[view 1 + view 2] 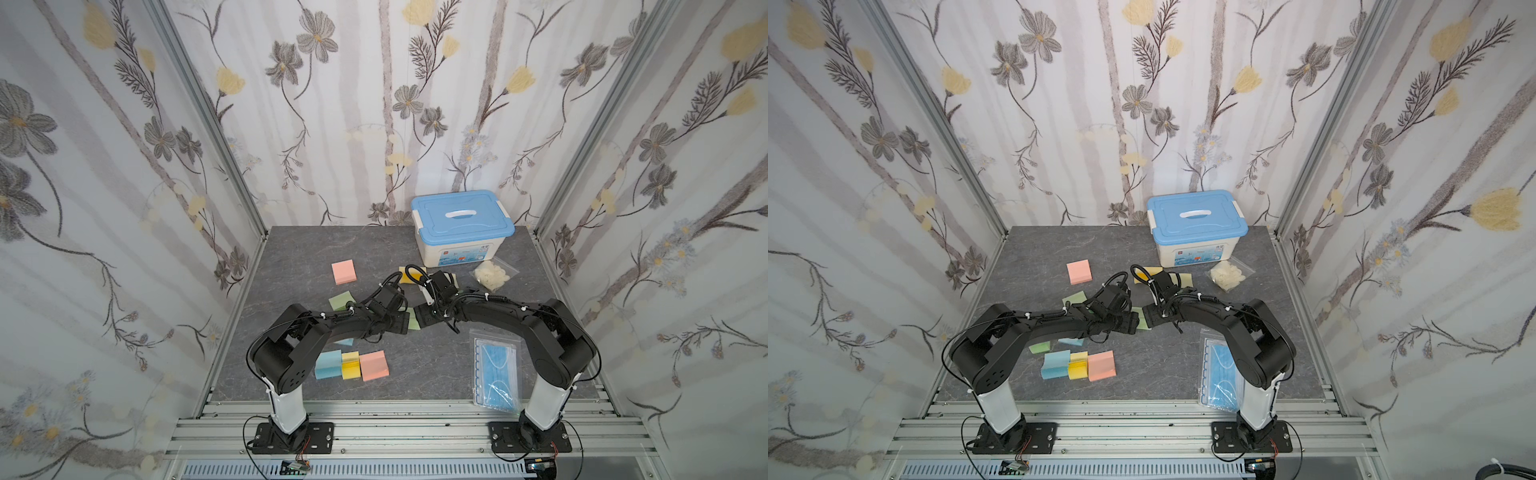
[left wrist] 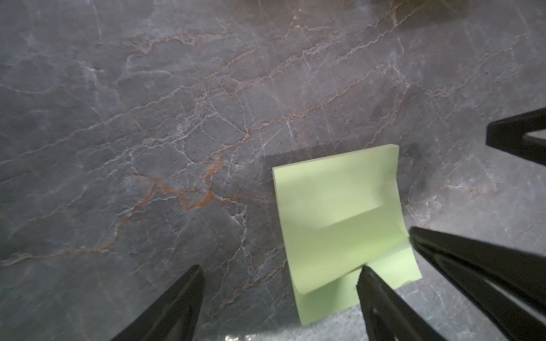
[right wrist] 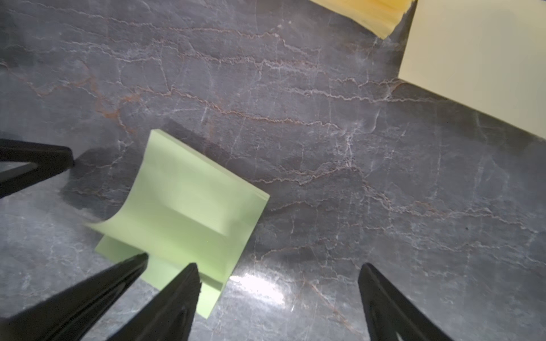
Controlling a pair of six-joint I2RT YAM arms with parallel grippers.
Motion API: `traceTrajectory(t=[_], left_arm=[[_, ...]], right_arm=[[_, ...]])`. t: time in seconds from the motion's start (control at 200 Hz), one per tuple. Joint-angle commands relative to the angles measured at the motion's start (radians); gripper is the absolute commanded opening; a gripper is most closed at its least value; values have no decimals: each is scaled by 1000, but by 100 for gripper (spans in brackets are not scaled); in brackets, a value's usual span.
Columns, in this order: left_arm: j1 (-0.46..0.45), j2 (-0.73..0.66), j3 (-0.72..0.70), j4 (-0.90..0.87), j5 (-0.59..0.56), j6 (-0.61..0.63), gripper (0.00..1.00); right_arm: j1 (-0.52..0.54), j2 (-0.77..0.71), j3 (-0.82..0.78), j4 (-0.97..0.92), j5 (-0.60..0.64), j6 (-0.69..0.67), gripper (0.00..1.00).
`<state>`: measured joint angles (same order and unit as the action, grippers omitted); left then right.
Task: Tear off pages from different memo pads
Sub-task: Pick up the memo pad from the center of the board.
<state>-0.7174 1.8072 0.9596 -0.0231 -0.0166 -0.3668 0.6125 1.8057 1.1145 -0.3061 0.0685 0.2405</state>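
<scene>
The memo pads (image 1: pixel 343 272) lie scattered over the grey desk (image 1: pixel 291 257) in pink, blue, yellow and green. Both arms reach in over its middle, wrists nearly meeting above one green pad (image 2: pixel 325 301), which shows in both top views only as a sliver between them. The left claw (image 2: pixel 280 267) and the right claw (image 3: pixel 279 265) each stand spread wide and empty, one finger over the pad's nearer side and the other over bare desk; whether either tip touches paper I cannot tell. This looks like the lining-up before a tear, with nothing pinched yet. The pad lies flat and square (so it has no true long axis), nearly square to the left claw and askew to the right. Its top page (image 2: pixel 336 206) is fixed along the far edge and curls up at the free edge, which faces the claws. The next move probably calls for one claw to press the stack down while the other closes on that lifted edge and peels toward the glued side
</scene>
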Motion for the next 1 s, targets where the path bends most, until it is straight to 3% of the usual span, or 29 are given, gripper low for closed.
traceTrajectory(t=[0.0,0.215,0.589,0.999], left_arm=[[8,10,4,-54,-19,-18,85],[24,8,-5,-43,16,-39,85],[33,1,-7,-38,40,-50,85],[85,-119,-69,-65,-25,-79,85]], right_arm=[[1,-29,-10,11,-51,15,85],[3,-59,-28,21,-122,31,82],[3,33,59,16,-120,40,80],[9,157,214,-135,-84,-43,78]])
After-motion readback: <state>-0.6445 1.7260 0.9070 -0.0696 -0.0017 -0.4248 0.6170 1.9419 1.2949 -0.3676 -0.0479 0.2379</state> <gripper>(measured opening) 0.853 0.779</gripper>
